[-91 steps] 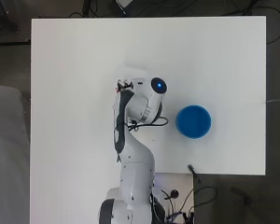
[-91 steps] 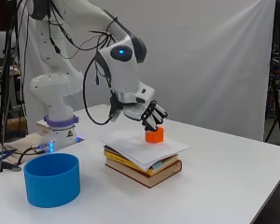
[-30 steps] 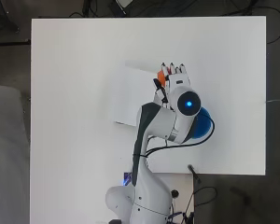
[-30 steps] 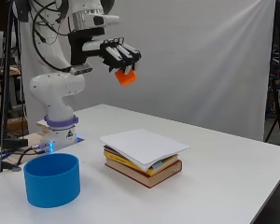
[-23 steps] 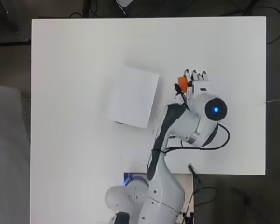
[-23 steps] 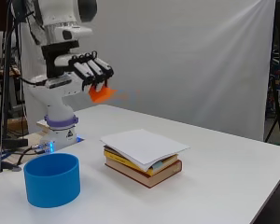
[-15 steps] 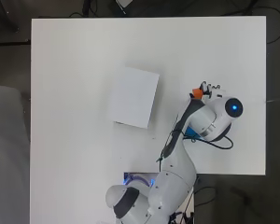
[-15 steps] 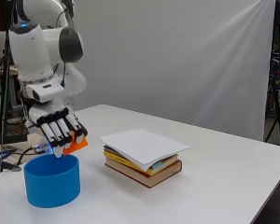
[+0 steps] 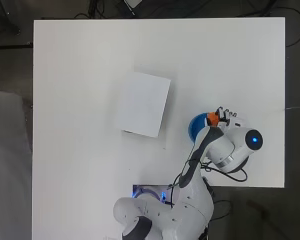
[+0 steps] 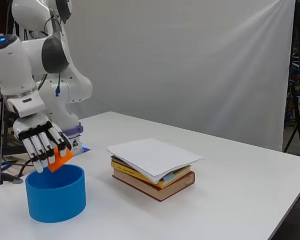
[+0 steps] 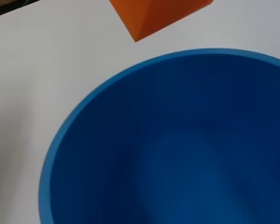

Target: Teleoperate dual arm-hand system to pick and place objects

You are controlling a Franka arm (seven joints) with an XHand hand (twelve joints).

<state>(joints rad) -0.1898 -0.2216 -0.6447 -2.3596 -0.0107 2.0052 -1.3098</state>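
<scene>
We see a small orange block [image 10: 60,157], flat-faced with sharp corners, tilted on one edge and held in the air just above the rim of a blue bowl [image 10: 55,199]. The bowl is round, straight-walled and open at the top, standing upright on the white table. In the wrist view its inside [image 11: 186,154] shows plain blue, with the block [image 11: 161,14] just past the rim.

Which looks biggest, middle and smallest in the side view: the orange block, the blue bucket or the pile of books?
1. Stack of books with white paper on top, the largest.
2. Round blue plastic bucket; it sits nearer the camera, yet looks smaller.
3. Small orange block in the robot hand, clearly the smallest.
</scene>
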